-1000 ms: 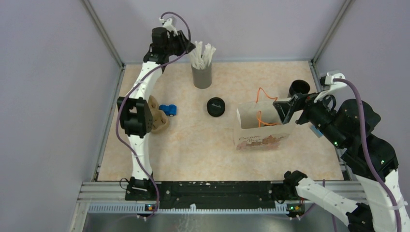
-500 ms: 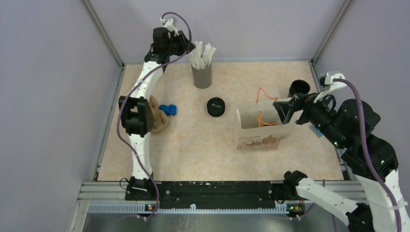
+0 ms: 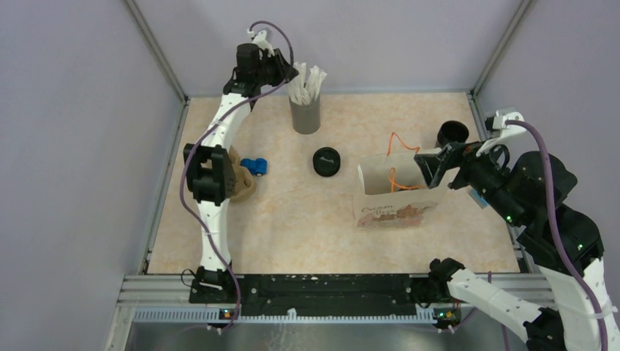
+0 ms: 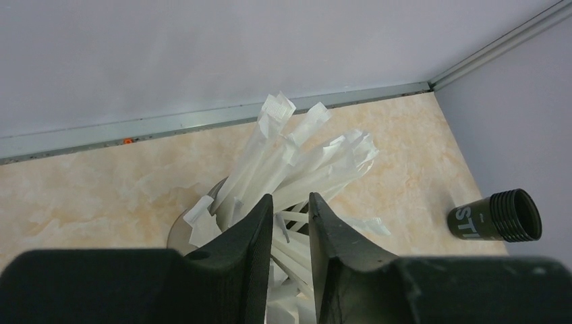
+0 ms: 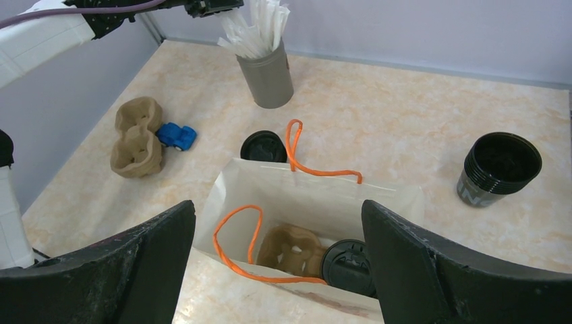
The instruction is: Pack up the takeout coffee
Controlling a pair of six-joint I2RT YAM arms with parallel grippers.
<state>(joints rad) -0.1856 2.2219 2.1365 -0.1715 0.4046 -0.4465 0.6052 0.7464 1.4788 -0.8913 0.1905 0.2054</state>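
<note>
**This grab could get messy**

From above: the left gripper (image 3: 284,69) is over the straws (image 3: 307,79) at the far side. The black cup (image 3: 452,133) stands far right on the table, outside the bag (image 3: 395,208).

Left wrist cam: jaws nearly together, and I can't tell if a straw's pinched. A bunch might drag out.

Right wrist cam: the right gripper (image 5: 276,216) is spread wide above the bag and could crush its rim if it drops.
</note>
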